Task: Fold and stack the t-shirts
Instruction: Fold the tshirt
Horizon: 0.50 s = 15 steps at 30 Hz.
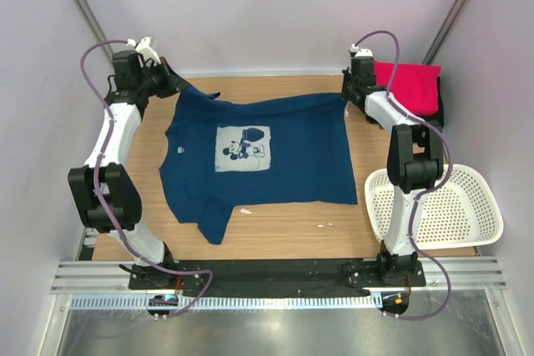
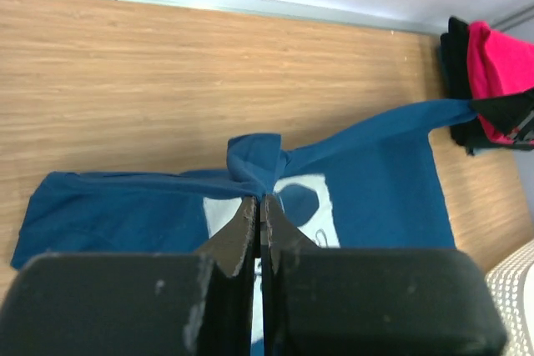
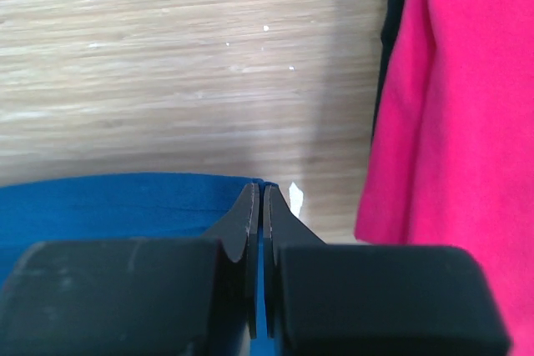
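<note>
Left gripper [image 2: 260, 199]: fingers pressed together, pinching the bunched far sleeve of your blue shirt [image 1: 284, 156].
Blue shirt: soft knit, print up on the wooden table [image 1: 284, 235]. Far edge is pulled taut between both grips, probably to flatten it for the fold.
Right gripper [image 3: 259, 189]: fingers pinching the far hem corner.
Pink shirt [image 1: 407, 85]: folded on a black shirt [image 2: 455, 47] in the far-right corner; treat that as your stack.
Basket [image 1: 491, 198]: white perforated plastic, near right.

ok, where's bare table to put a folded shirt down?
Widest bare wood: the table strip between the navy t-shirt and the arm bases, left of the basket. Thinner strip between shirt and back wall. Crowded: far right corner, pink-red t-shirt on black t-shirt; left gripper and right gripper pinch the navy shirt's far corners.
</note>
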{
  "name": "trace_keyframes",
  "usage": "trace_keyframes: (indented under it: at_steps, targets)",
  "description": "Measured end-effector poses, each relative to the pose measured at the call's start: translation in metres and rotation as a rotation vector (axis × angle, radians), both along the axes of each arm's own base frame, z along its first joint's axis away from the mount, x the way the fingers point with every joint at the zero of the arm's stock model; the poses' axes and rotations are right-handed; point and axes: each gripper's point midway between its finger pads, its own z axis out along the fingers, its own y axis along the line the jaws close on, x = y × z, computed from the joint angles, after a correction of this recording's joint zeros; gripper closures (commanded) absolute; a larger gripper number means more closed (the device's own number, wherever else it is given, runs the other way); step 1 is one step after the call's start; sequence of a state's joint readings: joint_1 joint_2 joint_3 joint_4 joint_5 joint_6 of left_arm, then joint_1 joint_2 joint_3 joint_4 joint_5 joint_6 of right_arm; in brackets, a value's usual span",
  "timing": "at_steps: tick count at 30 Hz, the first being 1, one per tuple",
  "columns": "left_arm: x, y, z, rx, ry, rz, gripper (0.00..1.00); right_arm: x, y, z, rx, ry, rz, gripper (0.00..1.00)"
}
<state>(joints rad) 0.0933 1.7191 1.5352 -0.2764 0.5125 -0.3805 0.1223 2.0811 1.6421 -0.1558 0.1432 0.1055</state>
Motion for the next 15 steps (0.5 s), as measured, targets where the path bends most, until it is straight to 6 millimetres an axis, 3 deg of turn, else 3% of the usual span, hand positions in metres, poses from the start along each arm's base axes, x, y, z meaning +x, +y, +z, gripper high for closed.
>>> trace_keyframes:
  at_steps: [3,8,15]
  targets:
    - [-0.016,-0.001,0.001,0.043,-0.034,-0.029,1.0,-0.014,-0.002,0.006,-0.002,0.001,0.001,0.99]
    - [-0.039,-0.001,-0.025,0.097,-0.012,-0.063,1.0,-0.028,-0.004,0.012,-0.004,-0.002,0.003,0.99]
    - [-0.062,0.004,-0.058,0.17,0.034,-0.082,1.0,-0.044,-0.006,-0.011,-0.027,0.054,0.014,0.99]
